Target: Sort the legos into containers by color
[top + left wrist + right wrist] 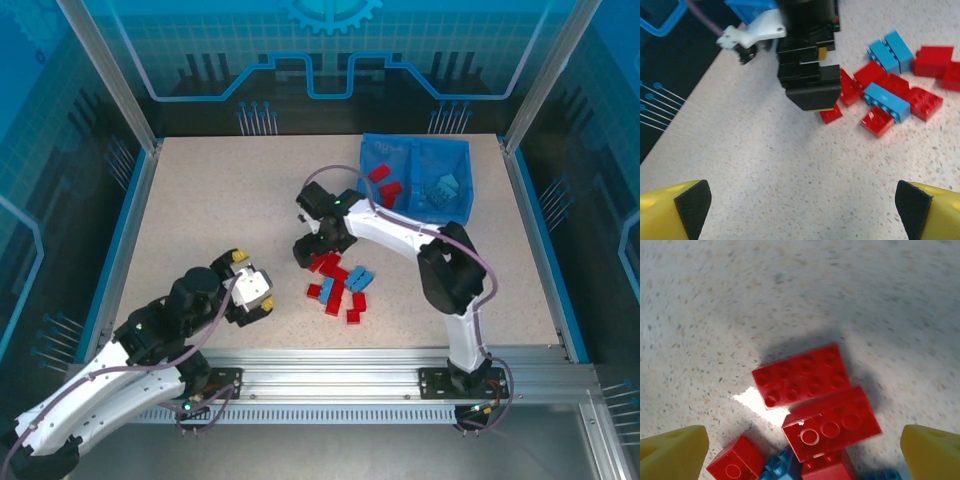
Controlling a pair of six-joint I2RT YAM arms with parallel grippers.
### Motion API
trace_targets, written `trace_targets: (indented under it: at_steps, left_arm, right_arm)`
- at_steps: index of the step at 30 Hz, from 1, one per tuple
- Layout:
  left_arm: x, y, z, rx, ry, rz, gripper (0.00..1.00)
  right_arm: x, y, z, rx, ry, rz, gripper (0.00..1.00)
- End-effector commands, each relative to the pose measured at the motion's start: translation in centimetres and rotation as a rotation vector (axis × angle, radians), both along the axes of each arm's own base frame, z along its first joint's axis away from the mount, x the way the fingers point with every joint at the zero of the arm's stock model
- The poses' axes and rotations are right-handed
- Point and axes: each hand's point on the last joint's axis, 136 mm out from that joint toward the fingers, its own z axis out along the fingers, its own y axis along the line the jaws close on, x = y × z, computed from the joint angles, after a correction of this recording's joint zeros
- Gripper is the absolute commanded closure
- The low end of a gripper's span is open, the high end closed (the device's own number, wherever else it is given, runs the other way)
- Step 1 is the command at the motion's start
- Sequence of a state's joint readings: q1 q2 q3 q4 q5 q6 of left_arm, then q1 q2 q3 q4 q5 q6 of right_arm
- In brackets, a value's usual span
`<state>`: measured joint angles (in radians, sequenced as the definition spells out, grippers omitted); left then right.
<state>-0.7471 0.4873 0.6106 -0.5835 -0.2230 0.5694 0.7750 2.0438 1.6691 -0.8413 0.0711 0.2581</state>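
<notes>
The left arm (120,350) lies low over the near left corner of the surface (200,200), its forearm angled toward the middle. The left hand (256,285) points at the legos (340,285), a loose pile of red and light blue bricks right of the middle, toward the near edge. In the left wrist view its yellow fingers (692,202) with black pads stand spread wide with bare surface between them, gripping nothing. The right arm (445,275) rises from the near edge, folds at the elbow and stretches left, setting the right hand (306,248) at the pile's far left end. Its fingertips also stand wide apart, with two red bricks (800,375) lying flat between them, unclamped. The bin (420,216) sits in the far right corner, with red pieces in its left compartment (385,155) and light blue ones in its right compartment (450,160)

From the left wrist, the black right hand half covers one red brick. Bricks at the bottom of the right wrist view are cut off, and any marks on the studs are too blurred to read
</notes>
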Motion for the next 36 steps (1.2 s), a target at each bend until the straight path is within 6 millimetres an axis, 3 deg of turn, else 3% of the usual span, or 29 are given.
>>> trace_targets:
  at_steps: [1,7,11,17,20,24,29,32,36]
  left_arm:
    - [-0.7,-0.7,-0.2,-0.023,-0.026,-0.066,0.01]
    - [-2.0,-1.2,-1.9,-0.013,0.006,-0.145,0.01]
    - [-3.2,-1.8,-3.3,0.006,0.049,-0.227,0.01]
    - [-3.2,-2.3,-4.2,0.014,0.05,-0.251,0.01]
    - [-3.1,-2.4,-4.2,0.012,0.045,-0.251,0.01]
    - [-2.8,-2.5,-3.8,-0.003,0.031,-0.244,0.01]
    - [-2.2,-2.9,-2.5,-0.051,-0.01,-0.231,0.01]
    - [-1.7,-2.8,-2.0,-0.068,-0.027,-0.207,0.01]
    - [-1.3,-2.5,-1.9,-0.069,-0.037,-0.182,0.01]
  right_arm:
    - [-0.2,0.2,-1.1,-0.088,-0.004,0.214,0.0]
    - [0.5,0.4,-3.8,-0.159,0.033,0.26,0.01]
    - [0.5,0.1,-5.5,-0.199,0.058,0.263,0.07]
    - [0.8,-0.1,-6.3,-0.215,0.07,0.253,0.24]
    - [0.8,0.2,-5.8,-0.187,0.056,0.249,0.37]
    - [1.3,1.0,-3.1,-0.112,0.004,0.233,0.47]
    - [3.1,0.8,3.5,-0.004,-0.147,0.154,0.48]
    - [5.2,-1.3,7.9,0.037,-0.262,0.038,0.47]
    - [8.8,-6.3,12.6,0.077,-0.413,-0.186,0.47]
